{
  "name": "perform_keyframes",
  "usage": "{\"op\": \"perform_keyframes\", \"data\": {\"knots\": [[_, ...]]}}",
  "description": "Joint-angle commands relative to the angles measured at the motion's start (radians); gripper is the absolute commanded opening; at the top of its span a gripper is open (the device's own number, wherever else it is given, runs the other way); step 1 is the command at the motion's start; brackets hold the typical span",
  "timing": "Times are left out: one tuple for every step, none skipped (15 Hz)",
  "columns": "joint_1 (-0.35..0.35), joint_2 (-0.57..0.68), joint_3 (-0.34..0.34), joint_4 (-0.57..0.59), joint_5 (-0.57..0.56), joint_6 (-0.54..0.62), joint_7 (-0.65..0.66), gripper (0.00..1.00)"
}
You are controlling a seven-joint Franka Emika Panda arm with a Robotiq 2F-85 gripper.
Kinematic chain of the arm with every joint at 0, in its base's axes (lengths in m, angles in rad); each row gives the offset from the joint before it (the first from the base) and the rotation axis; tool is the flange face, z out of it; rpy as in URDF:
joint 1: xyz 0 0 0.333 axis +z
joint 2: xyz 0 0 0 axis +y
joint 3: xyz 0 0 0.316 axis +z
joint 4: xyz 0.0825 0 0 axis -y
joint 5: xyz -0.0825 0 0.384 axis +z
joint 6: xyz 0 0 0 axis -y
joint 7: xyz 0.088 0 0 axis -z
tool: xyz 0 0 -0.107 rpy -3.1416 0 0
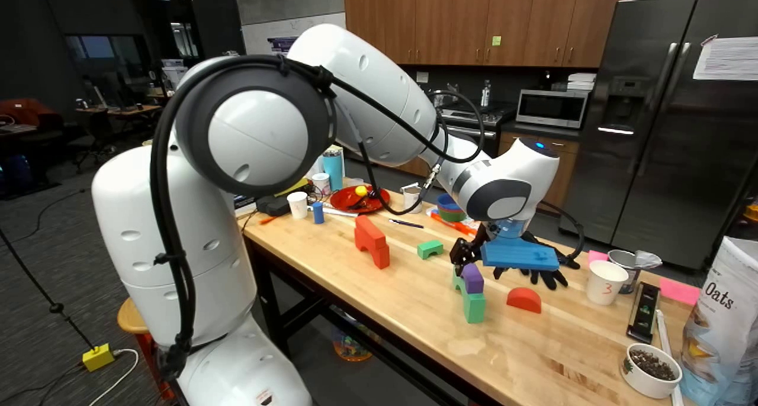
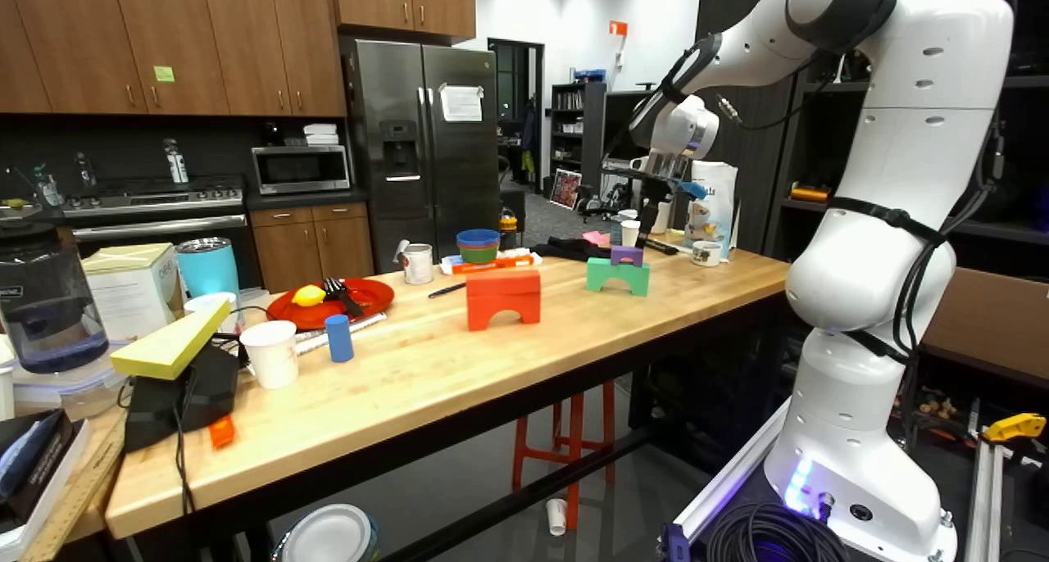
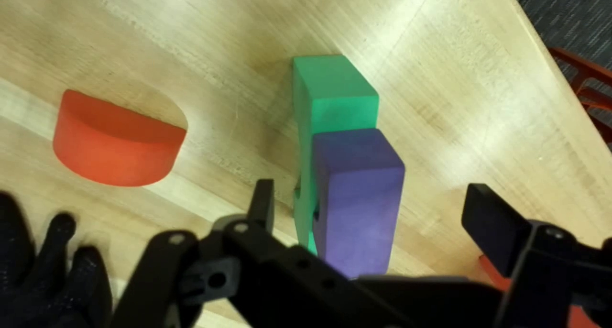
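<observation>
My gripper (image 3: 369, 199) is open, with one black finger on each side of a purple block (image 3: 363, 213) in the wrist view. A visible gap separates the purple block from each finger. The purple block rests on a green bridge-shaped block (image 3: 342, 93) standing on the table. The stack also shows in both exterior views, with the purple block (image 1: 472, 279) (image 2: 627, 256) on the green bridge (image 1: 474, 307) (image 2: 598, 275). The gripper (image 1: 468, 253) (image 2: 647, 218) is just above it. A red half-round block (image 3: 114, 146) (image 1: 524, 300) lies beside the stack.
A red bridge-shaped stack (image 1: 373, 240) (image 2: 504, 287) and a small green arch (image 1: 430, 249) stand on the table (image 1: 414, 299). A black glove (image 1: 540, 277) lies behind the gripper. A paper cup (image 1: 605, 283), white bowl (image 1: 651, 382) and oats bag (image 1: 719, 323) stand at one end.
</observation>
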Motion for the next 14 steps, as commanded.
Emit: {"op": "perform_keyframes", "data": {"knots": [[-0.012, 0.001, 0.009, 0.018, 0.000, -0.010, 0.014, 1.00], [-0.012, -0.011, 0.009, 0.017, -0.007, -0.006, 0.013, 1.00], [-0.012, -0.021, 0.009, 0.018, -0.012, -0.004, 0.010, 1.00], [-0.012, -0.033, 0.010, 0.019, -0.026, -0.002, 0.015, 1.00], [-0.011, -0.050, 0.011, 0.019, -0.045, 0.002, 0.023, 1.00], [-0.011, -0.062, 0.012, 0.020, -0.060, 0.006, 0.025, 1.00], [-0.010, -0.077, 0.012, 0.020, -0.082, 0.008, 0.031, 1.00], [-0.010, -0.089, 0.012, 0.020, -0.100, 0.011, 0.038, 1.00], [-0.009, -0.099, 0.012, 0.020, -0.119, 0.013, 0.049, 1.00], [-0.007, -0.106, 0.011, 0.021, -0.133, 0.012, 0.057, 1.00], [-0.005, -0.109, 0.009, 0.024, -0.134, 0.004, 0.055, 1.00], [-0.001, -0.112, 0.006, 0.023, -0.123, 0.001, 0.046, 1.00], [0.001, -0.116, 0.003, 0.018, -0.114, 0.004, 0.035, 1.00], [0.003, -0.120, 0.002, 0.011, -0.104, 0.010, 0.025, 1.00]]}}
